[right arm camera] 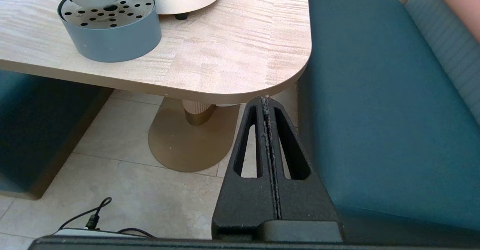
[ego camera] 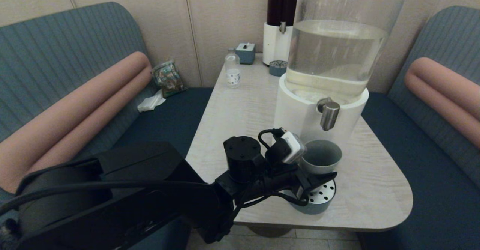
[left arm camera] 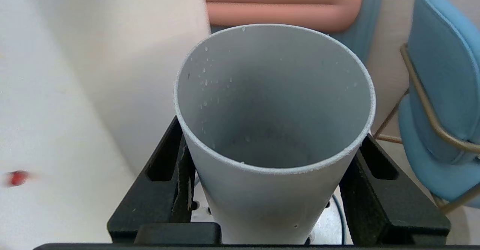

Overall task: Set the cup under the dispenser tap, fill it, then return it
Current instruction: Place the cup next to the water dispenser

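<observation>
Nearest, on the drip tray (ego camera: pixel 322 199): left gripper (left arm camera: pixel 275 190), fingers clamped either side of the cup (ego camera: pixel 321 156), upright, mouth up. Dispenser tap (ego camera: pixel 329 115) just above and behind the rim. Right gripper (right arm camera: pixel 267 103) parked below table edge, fingers pressed together, empty.

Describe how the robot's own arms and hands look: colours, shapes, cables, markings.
The left arm is matte black with a bulky angular shell and a round capped joint with small screw holes. Black cables loop along it, and a small white-and-grey camera block sits at the wrist. The left hand has flat black wedge fingers with slot cut-outs. The right hand matches: black, tapered, slotted fingers with scuffed whitish inner edges. No markings show.
</observation>
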You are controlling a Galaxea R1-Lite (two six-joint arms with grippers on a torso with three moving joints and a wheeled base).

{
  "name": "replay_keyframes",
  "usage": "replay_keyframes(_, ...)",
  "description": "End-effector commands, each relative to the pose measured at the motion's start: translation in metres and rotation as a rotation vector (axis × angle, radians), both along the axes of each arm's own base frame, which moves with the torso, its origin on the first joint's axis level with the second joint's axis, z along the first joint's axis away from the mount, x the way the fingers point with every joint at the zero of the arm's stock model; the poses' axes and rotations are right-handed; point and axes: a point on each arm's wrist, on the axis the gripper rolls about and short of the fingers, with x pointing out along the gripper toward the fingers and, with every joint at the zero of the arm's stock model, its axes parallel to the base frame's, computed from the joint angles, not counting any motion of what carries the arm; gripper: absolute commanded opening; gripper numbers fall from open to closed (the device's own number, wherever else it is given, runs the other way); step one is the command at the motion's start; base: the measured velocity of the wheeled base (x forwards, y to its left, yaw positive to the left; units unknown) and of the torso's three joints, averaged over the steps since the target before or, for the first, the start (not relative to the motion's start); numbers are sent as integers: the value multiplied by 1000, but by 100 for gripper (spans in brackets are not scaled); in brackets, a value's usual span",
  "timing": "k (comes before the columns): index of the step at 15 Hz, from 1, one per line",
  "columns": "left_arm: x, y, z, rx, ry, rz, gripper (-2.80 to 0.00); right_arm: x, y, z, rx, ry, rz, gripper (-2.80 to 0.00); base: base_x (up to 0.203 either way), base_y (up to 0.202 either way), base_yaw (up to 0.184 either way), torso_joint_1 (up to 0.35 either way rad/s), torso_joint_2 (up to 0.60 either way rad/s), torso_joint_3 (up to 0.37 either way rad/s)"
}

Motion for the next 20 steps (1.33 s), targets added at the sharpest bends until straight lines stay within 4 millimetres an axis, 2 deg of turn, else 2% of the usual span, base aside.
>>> replay_keyframes(1,-5,5,16,-25,-25,4,-280,0,0,0,-1,-1,1,-280,0,0,0,0,0,0)
replay_keyframes(4,-17,21,23,-11,-7,15,-280,0,0,0,-1,-1,1,-280,0,0,0,0,0,0)
replay_keyframes(7,-32,56,37,1,9,69,-280,0,0,0,-1,0,1,-280,0,0,0,0,0,0)
replay_keyframes(9,-23,85,54,-27,-15,150,-280,0,0,0,-1,-1,1,-280,0,0,0,0,0,0)
replay_keyframes(11,-6,115,65,-63,-5,241,-280,0,0,0,-1,-1,1,-280,0,0,0,0,0,0)
replay_keyframes(14,31,152,66,-104,28,371,-280,0,0,0,-1,-1,1,-280,0,0,0,0,0,0)
replay_keyframes(17,84,167,46,-122,31,456,-280,0,0,0,-1,0,1,-280,0,0,0,0,0,0)
replay_keyframes(20,137,176,13,-132,19,516,-280,0,0,0,-1,-1,1,-280,0,0,0,0,0,0)
